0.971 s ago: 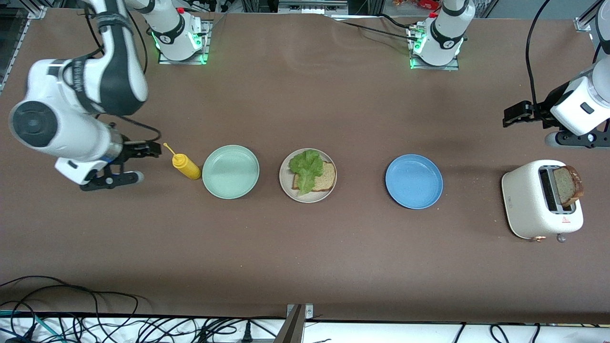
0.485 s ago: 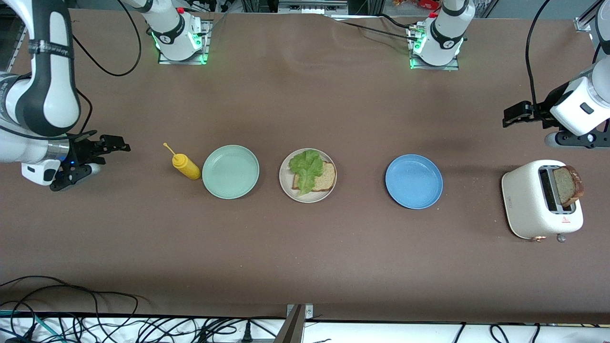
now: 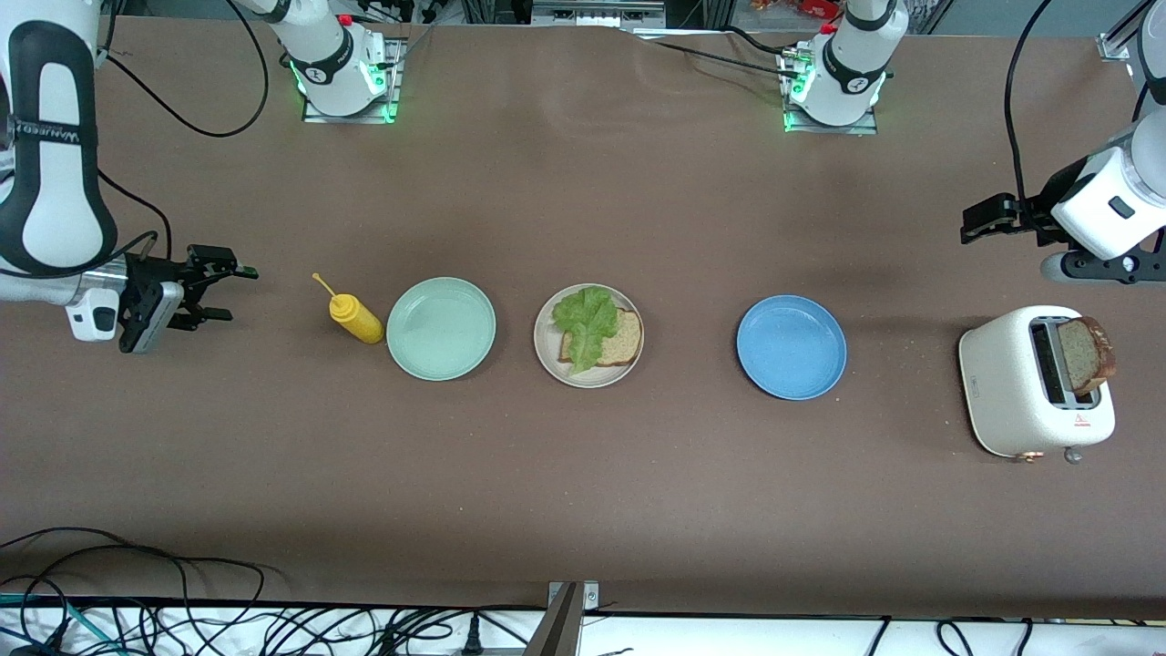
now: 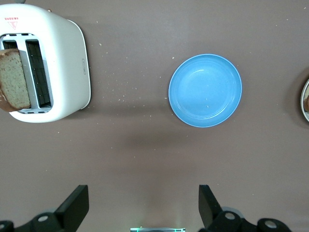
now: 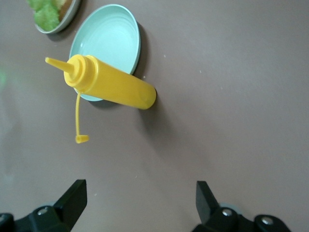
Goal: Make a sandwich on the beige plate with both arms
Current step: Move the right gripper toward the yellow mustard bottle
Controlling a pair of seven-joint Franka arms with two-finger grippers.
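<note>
The beige plate [image 3: 547, 357] sits mid-table and holds one brown bread slice [image 3: 621, 344] with a green lettuce leaf [image 3: 585, 323] lying on it. A second bread slice [image 3: 1084, 353] stands in the slot of a white toaster [image 3: 1002, 383] at the left arm's end; it also shows in the left wrist view [image 4: 14, 79]. My right gripper [image 3: 239, 293] is open and empty over bare table beside the yellow bottle; its wrist view shows it open [image 5: 140, 203]. My left gripper [image 3: 967, 226] waits open and empty over bare table near the toaster, as its wrist view shows [image 4: 142, 208].
A yellow squeeze bottle [image 3: 355, 319] lies beside a mint-green plate [image 3: 441, 328], between the right gripper and the beige plate. A blue plate [image 3: 791, 346] lies between the beige plate and the toaster. Cables hang along the table's front edge.
My right arm has drawn back from the yellow bottle toward its own end of the table, open and empty. The left arm has not moved.
</note>
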